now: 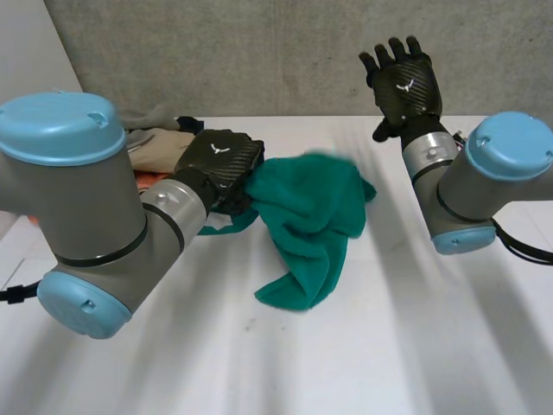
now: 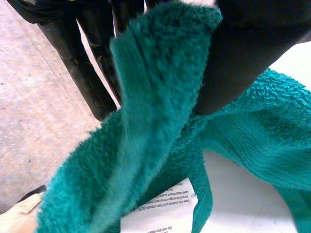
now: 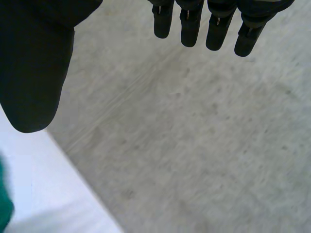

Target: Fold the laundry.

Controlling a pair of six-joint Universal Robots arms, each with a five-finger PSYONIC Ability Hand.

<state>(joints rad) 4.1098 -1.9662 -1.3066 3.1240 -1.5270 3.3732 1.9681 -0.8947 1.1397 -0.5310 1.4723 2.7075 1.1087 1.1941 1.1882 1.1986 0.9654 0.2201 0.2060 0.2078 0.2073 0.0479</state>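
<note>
A teal green towel (image 1: 311,220) hangs bunched above the white table (image 1: 389,346), its lower end drooping near the tabletop. My left hand (image 1: 220,164) is shut on the towel's left edge, holding it up. In the left wrist view the thumb (image 2: 248,53) pinches a fold of the towel (image 2: 160,116) against the fingers (image 2: 85,73), and a white care label (image 2: 160,213) dangles below. My right hand (image 1: 404,82) is raised high at the back right, open, palm towards the wall, fingers spread and empty. Its fingers (image 3: 194,24) and thumb (image 3: 34,73) stand straight.
A pile of other laundry (image 1: 160,143) in beige and grey, with orange beneath, lies at the table's back left behind my left arm. A grey wall (image 1: 276,52) stands behind the table. A scrap of green cloth (image 3: 4,204) shows by the right hand's thumb side.
</note>
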